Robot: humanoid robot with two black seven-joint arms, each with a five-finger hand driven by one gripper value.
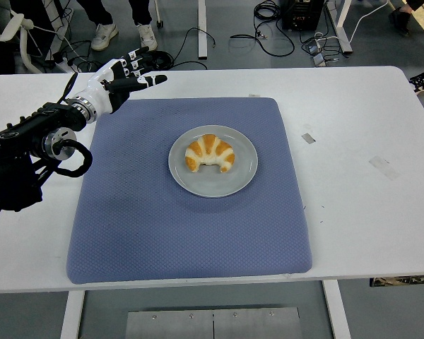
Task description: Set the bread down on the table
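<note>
White desk (353,212) seen from above, carrying a blue-grey quilted mat (191,226) that covers most of its middle. On the mat, slightly toward 12 o'clock of the mat's centre, lies a round grey plate (244,169). The croissant (209,153), golden with pale stripes, rests on the plate a little toward 10 o'clock of the plate's middle, its two horns pointing toward 6 o'clock.

The left arm (28,152), black with looping cables, enters from 9 o'clock. Its left robot hand (124,76), white-backed with black fingers, hovers over the mat's corner at 10 to 11 o'clock, well apart from the plate. The fingers (152,80) are stretched out and loosely spread, pointing toward 3 o'clock, and hold nothing.

Small strips of tape (308,138) lie on the bare desk at 3 o'clock of the mat; a further strip (383,166) lies nearer the desk's edge on that side. Beyond the desk, at 12 o'clock, the floor shows black cables (268,32) and a person's white shoes (104,33).
</note>
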